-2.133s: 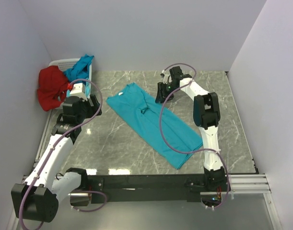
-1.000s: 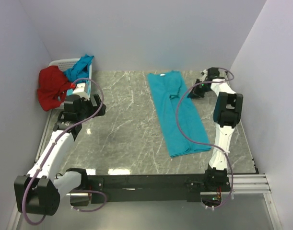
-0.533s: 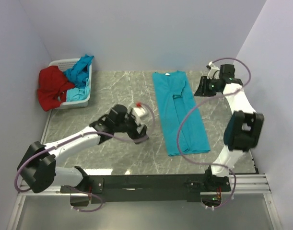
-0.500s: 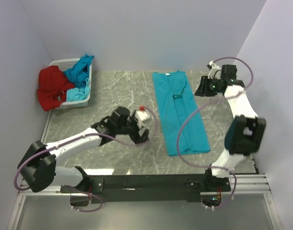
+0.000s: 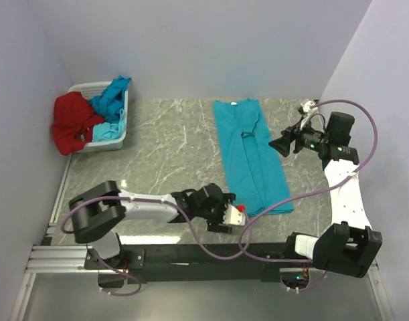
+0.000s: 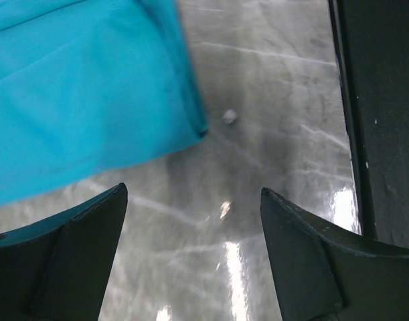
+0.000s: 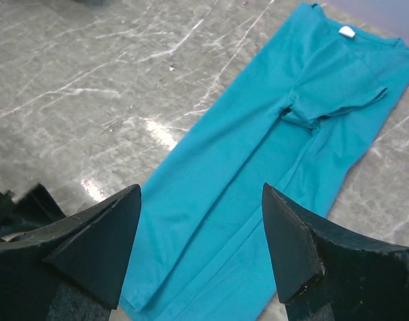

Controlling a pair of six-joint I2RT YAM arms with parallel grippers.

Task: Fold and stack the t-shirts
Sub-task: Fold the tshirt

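Observation:
A turquoise t-shirt (image 5: 248, 154), folded into a long strip, lies flat on the marble table with its collar at the far end. My left gripper (image 5: 229, 215) is low at the near left corner of its hem. In the left wrist view that corner (image 6: 90, 87) lies up and left of the open left gripper (image 6: 191, 200), with only bare table between the fingers. My right gripper (image 5: 276, 144) hovers beside the shirt's right edge. It stands open above the cloth (image 7: 271, 167) and holds nothing (image 7: 201, 194). More t-shirts, one red (image 5: 71, 122) and some turquoise (image 5: 112, 95), are heaped at the basket.
The white plastic basket (image 5: 90, 88) stands at the far left corner by the wall. A black rail (image 6: 385, 120) runs along the table's near edge, close to the left gripper. Walls close in the table on three sides.
The left arm has swung from the basket side across the table to the shirt's near hem. The right gripper has opened and drawn back to the right of the shirt.

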